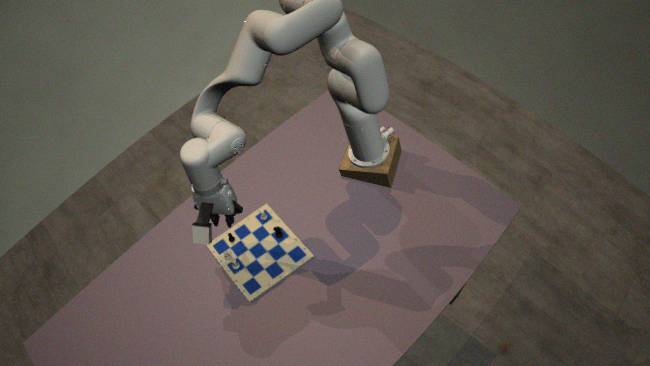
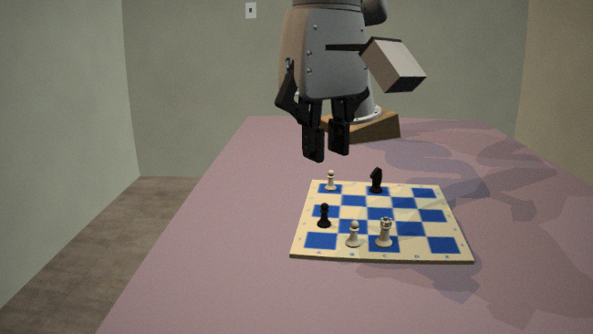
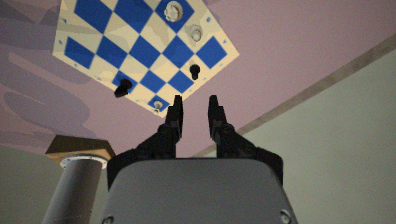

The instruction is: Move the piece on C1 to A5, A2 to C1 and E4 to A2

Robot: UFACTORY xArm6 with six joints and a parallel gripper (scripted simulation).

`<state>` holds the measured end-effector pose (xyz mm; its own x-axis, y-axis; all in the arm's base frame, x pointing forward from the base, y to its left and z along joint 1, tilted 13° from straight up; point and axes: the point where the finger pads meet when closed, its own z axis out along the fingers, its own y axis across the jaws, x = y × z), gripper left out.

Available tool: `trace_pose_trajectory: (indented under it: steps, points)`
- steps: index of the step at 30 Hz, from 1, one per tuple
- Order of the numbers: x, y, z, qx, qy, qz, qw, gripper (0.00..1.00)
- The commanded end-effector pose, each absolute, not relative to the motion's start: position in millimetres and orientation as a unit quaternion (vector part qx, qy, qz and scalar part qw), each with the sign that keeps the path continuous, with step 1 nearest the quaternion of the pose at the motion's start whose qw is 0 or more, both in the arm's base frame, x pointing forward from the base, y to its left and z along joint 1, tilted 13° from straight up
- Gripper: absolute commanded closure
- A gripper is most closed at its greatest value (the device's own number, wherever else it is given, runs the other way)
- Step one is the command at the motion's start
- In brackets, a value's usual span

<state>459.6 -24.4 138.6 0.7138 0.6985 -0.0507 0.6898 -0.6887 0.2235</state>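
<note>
Black and upright, the pawn [image 1: 231, 237] [image 2: 324, 216] [image 3: 194, 71] stands on A2, and its base looks to be inside the square. My fingers [image 1: 223, 223] [image 2: 327, 152] are partly apart, with nothing between them, and they hang above the counter [image 1: 150, 280] [image 2: 205, 237] [image 3: 300, 50], touching no piece.

I read the near row as row 1, from the letters; the digits are too small for me to be sure. By this reading, the pale pawn [image 1: 264, 215] [image 2: 330, 181] [image 3: 158, 105] is on A5, the pale rook [image 1: 235, 263] [image 2: 384, 232] [image 3: 173, 11] is on C1, and E4 has no piece. So I judge that all three moves are done.

The other pale pawn [image 1: 228, 256] [image 2: 353, 234] [image 3: 196, 33] is upright on B1, and the black knight [image 1: 278, 232] [image 2: 376, 181] [image 3: 123, 88] on C5; these two are probably the ones to leave alone. What is left, I think, is only to take myself well away from the board [image 1: 305, 250] [image 2: 383, 260] [image 3: 231, 54]. I should go upward first, because a low sideways move could knock some piece.
</note>
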Motion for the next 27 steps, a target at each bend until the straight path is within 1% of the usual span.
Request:
trace_pose_trajectory:
  steps: [1,2,27]
  points:
    - [460.0,-23.8,141.9,0.919,0.378,0.02,0.114,0.66]
    - [460.0,-23.8,141.9,0.919,0.378,0.02,0.114,0.0]
    - [459.8,-23.6,143.3,0.919,0.378,0.02,0.114,0.0]
